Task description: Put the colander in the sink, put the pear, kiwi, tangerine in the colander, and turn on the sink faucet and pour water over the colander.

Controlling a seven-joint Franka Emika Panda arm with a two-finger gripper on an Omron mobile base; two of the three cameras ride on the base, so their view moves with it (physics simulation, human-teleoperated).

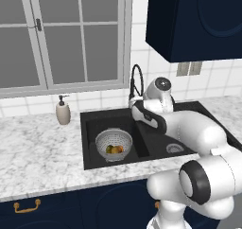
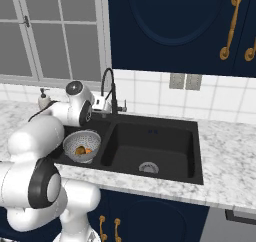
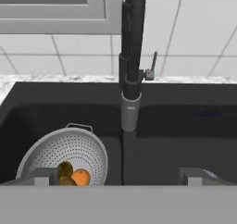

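1. Left base view: the colander sits upright in the left basin of the sink, mouth up, with fruit in its bottom. An orange one, the tangerine, lies beside a yellowish-green one that I cannot name for sure. The faucet rises behind the sink at the divider between the basins, its long axis vertical. The arm reaches toward the faucet, but the gripper is hidden behind the arm's own links.

2. Right base view: the colander is in the basin on the faucet's far side from the big empty basin, whose silver drain shows. The faucet arches high and curves back down. The arm's wrist is just beside the faucet's base. No water shows.

3. Hand view: the gripper faces the faucet head on, with its jaws wide apart and nothing between them. The spout end hangs straight down over the divider, not over the colander. A small lever sticks up from the faucet's side, tilted slightly. The tangerine and darker fruit lie in the colander.

4. Judgement: colander and fruit steps look done, though I cannot count all three fruits. Left: turn on the faucet and swing the spout over the colander.
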